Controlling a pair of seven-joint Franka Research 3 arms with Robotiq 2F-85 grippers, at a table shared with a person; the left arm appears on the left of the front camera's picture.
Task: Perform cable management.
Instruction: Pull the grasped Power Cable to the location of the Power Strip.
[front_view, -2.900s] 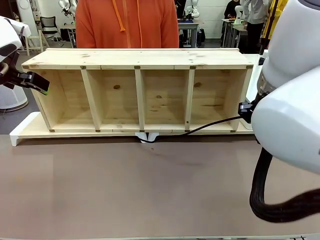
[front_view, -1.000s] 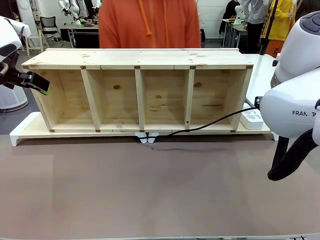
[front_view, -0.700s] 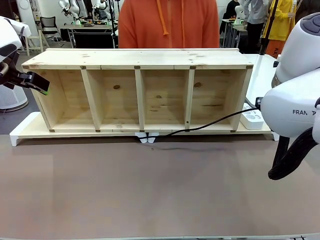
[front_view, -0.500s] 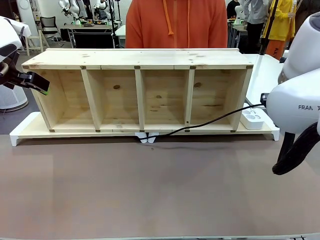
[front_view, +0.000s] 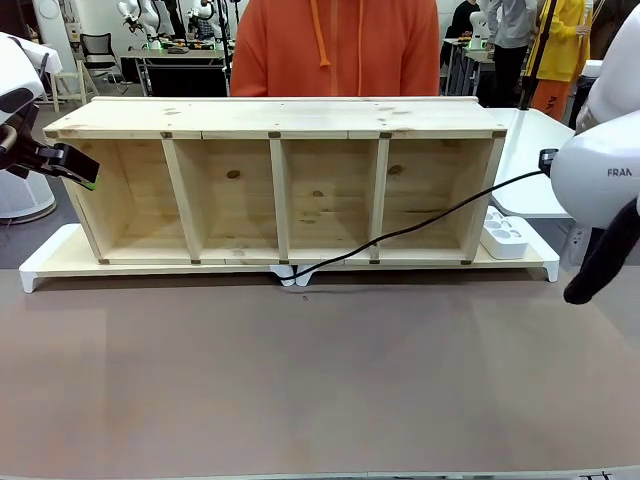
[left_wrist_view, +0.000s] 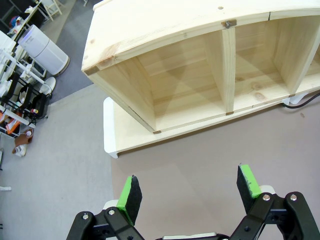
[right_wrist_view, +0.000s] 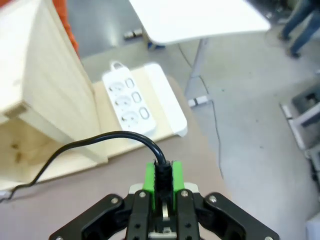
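The big landmark is the wooden shelf (front_view: 280, 180), a long pine unit with four open compartments, sitting on a pale wooden base board (front_view: 45, 258) on the brown tabletop (front_view: 300, 380).

The cable (front_view: 420, 222) starts low at the shelf's front edge, about the middle, where it meets a small white piece (front_view: 290, 274) under the base board. From there it climbs slantwise past the front of the two right-hand compartments and goes off the shelf's right end, hanging taut in the air up to the right arm.

The right gripper (right_wrist_view: 163, 181) has its jaws clamped shut on the cable's plug end; in the right wrist view the black plug (right_wrist_view: 161, 176) sits squeezed between the green pads (right_wrist_view: 149, 176), with the cord looping back toward the shelf's end wall. It's held up off the tabletop, out past the shelf's right end.

Just beside that right end, a white power strip (right_wrist_view: 129, 103) lies on the base board; three sockets are visible in the right wrist view.

The left gripper (left_wrist_view: 189, 192) hovers off the shelf's left end, jaws spread wide with nothing between them, above the tabletop in front of the leftmost compartment.

A person in an orange hoodie (front_view: 335, 45) stands behind the shelf.
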